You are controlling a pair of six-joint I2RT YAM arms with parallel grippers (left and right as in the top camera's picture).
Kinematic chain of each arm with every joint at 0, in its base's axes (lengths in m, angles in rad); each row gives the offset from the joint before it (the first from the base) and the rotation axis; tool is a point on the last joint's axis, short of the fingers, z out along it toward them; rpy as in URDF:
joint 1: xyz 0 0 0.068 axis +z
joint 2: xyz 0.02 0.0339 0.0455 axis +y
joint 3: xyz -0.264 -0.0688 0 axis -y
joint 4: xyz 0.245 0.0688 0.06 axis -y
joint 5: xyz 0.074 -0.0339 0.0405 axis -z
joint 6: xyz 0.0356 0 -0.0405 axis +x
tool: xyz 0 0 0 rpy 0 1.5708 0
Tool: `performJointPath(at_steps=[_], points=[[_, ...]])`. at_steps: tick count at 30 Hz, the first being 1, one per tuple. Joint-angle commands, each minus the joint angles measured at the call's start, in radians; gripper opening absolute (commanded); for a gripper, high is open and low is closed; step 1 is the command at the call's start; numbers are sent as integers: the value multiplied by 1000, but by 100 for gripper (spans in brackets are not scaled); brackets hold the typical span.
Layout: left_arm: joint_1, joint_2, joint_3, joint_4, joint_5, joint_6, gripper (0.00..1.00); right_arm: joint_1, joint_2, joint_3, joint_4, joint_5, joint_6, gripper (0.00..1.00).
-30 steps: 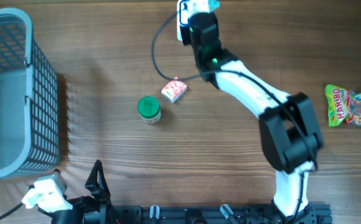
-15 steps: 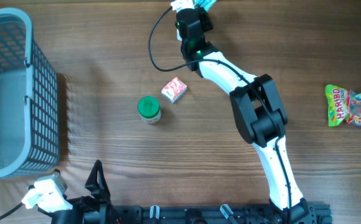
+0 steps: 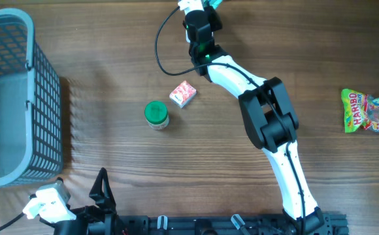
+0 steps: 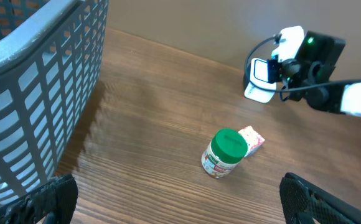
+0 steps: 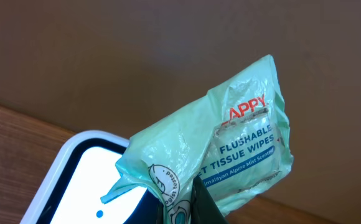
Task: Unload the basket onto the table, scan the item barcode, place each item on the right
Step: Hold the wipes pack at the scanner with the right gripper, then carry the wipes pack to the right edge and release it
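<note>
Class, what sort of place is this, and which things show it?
Probably a mock shop checkout: a white barcode scanner, a grey shopping basket, and packaged goods such as the wipes pack.

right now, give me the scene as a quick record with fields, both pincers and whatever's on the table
right pincer: shut on green wipes pack, far side of table
under the pack: white-rimmed scanner panel
left pincer: open, empty, near table edge
green-lidded jar: upright, mid-table
pink and white box: close to the jar, on its far right
grey mesh basket: robot's left side
Haribo bag: lying flat, far right
</note>
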Motion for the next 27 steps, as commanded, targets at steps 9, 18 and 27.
performJointPath(at_steps=[9, 18, 27], points=[[-6, -10, -5, 3, -10, 2, 100, 3, 48, 37, 31, 95, -172, 4], [-6, -10, -4, 3, -10, 2, 100, 10, -2, 106, 34, 627, -299, 4], [-6, -10, -4, 3, -10, 2, 100, -90, -19, 100, 37, 914, -468, 4]])
